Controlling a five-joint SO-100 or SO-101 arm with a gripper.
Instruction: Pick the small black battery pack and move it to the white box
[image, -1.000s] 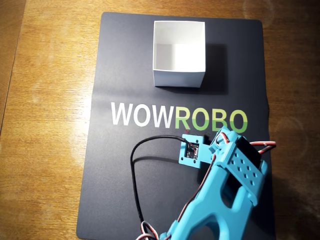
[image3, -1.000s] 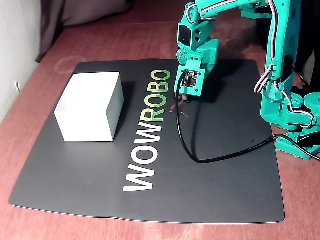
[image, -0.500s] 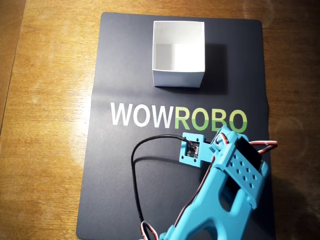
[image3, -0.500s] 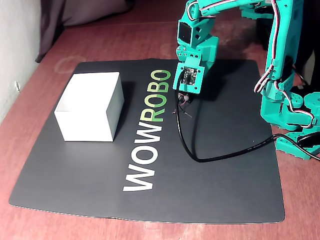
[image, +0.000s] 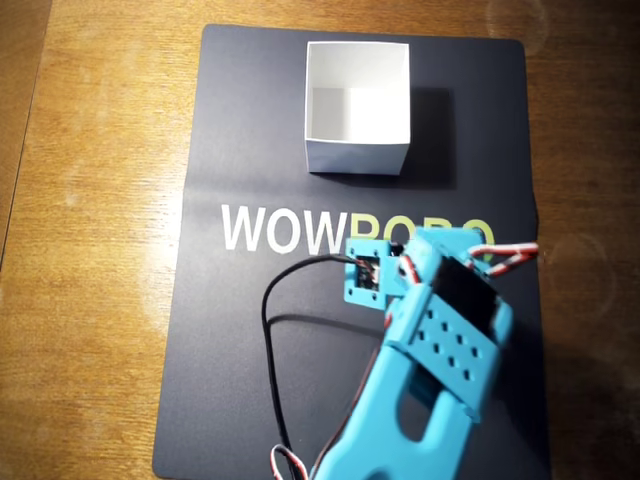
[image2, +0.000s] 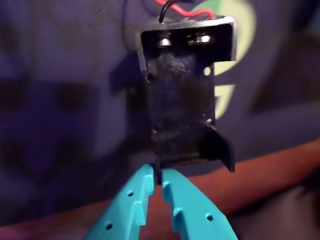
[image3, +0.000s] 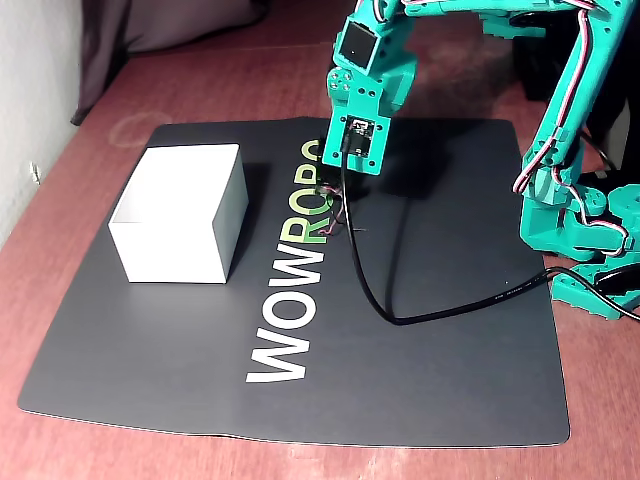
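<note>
In the wrist view we saw the teal gripper (image2: 161, 175) with its two fingers pressed together on the bottom edge of the black battery holder (image2: 182, 95). The holder stood upright ahead of the fingers, empty, with two metal contacts at its top end and red and black wires leaving it. In the overhead view we located the arm (image: 430, 340) over the dark mat (image: 230, 380), covering the right end of the WOWROBO lettering (image: 285, 228). The open white box (image: 357, 105) sat on the mat's far part, apart from the arm. In the fixed view the gripper itself was hidden behind the wrist (image3: 362, 95); the box (image3: 180, 215) stood left of it.
</note>
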